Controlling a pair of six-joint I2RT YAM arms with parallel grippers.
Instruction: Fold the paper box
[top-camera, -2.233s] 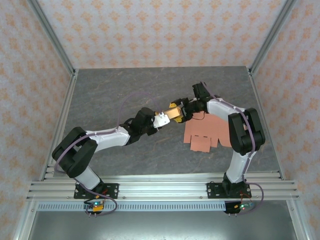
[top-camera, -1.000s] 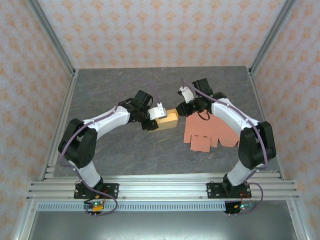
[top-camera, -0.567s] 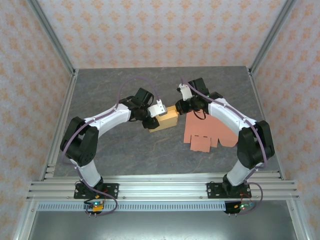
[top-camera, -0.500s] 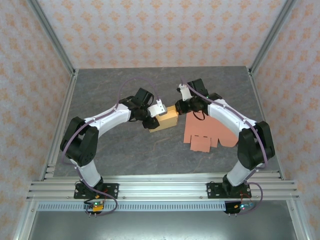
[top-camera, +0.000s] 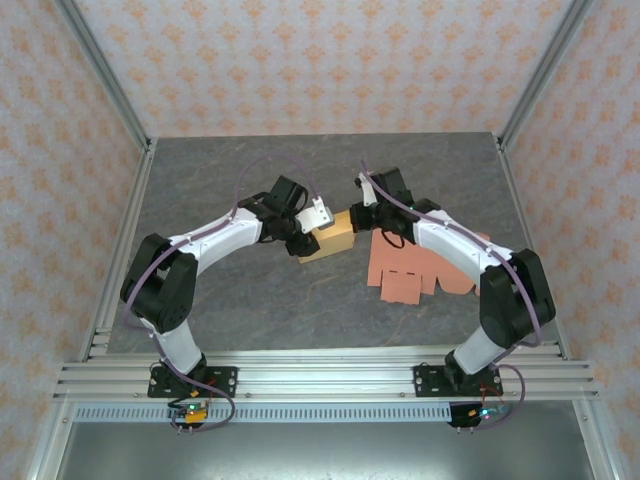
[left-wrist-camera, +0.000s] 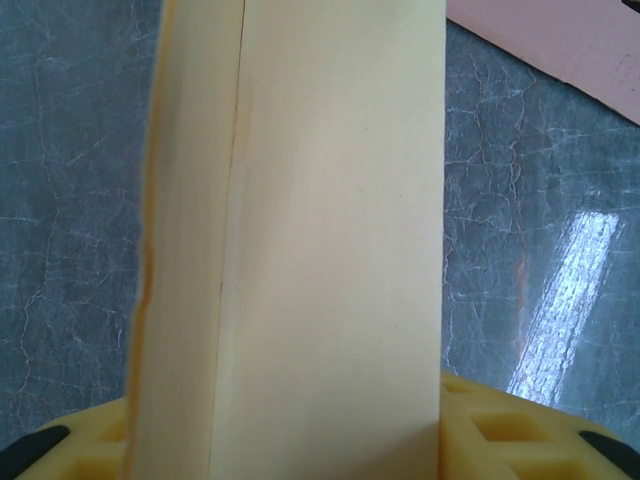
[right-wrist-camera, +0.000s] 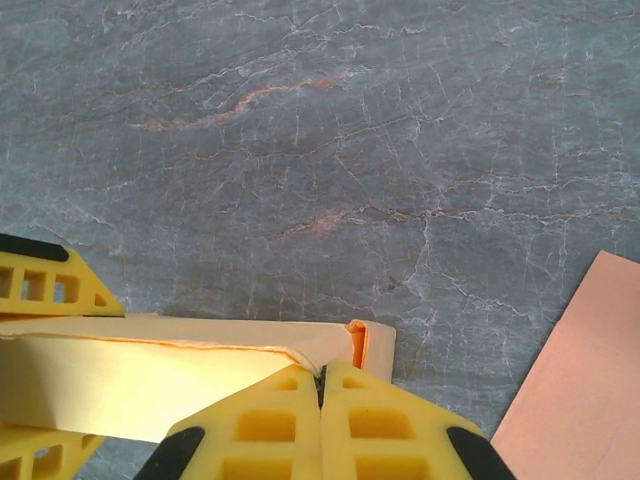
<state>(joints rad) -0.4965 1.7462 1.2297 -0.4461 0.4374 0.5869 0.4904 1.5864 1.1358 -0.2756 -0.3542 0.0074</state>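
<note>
**While Both Grippers Meet at the Box, the End Flap Wants a Clean Crease**

In the top view, the left gripper (top-camera: 310, 238) sits just left of centre, clamped across the pale yellow-tan folded paper box (top-camera: 338, 238). Its wrist view has the box's long panel running up the middle between the yellow ribbed fingers (left-wrist-camera: 500, 425) at the bottom corners. The box is at the middle of the grey marble-patterned table (top-camera: 220, 180); whether it rests on the surface or is held just off it, I cannot tell.

Immediately right of it, the right gripper (top-camera: 358, 218) touches the box's upper right end with its jaws closed together. In its wrist view the two yellow fingertips (right-wrist-camera: 270, 420) meet at bottom centre, right against a small folded tab (right-wrist-camera: 362, 345) at the box's corner. Whether a sliver of paper is nipped between them cannot be told. Farther right, a flat salmon-pink cardboard blank (top-camera: 420, 262) lies on the table, just beside the box.

The step in hand looks like pressing in the end flap. To do it well, the left grip should hold the body square without crushing its walls. The right fingertips should push along the fold line, so the tab goes in flat. Too much force could skew the box or buckle its thin panel.
</note>
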